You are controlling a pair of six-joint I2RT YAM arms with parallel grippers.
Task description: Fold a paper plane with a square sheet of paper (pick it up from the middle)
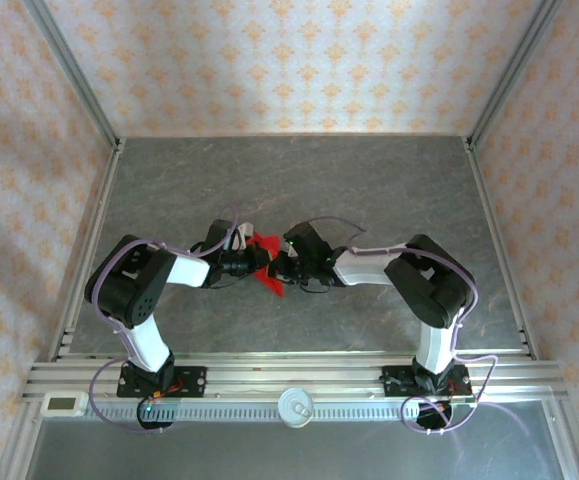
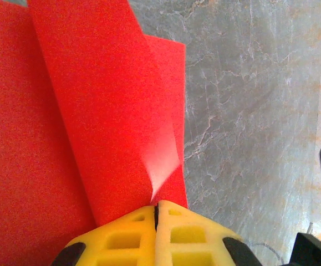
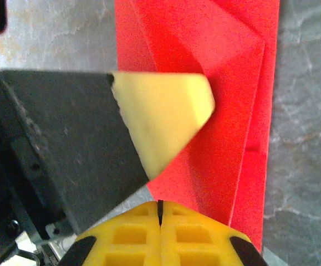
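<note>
Pinching the red sheet (image 2: 93, 111) between them, left tool (image 2: 156, 208), right tool (image 3: 160, 205), both clamped

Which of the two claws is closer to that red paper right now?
Neither: both touch it. The left gripper is shut on the red paper from the left, and the right gripper is shut on its opposite edge.

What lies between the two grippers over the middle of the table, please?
The folded red paper spans the gap between the left gripper and right gripper, both shut on it, as the top view shows.
</note>
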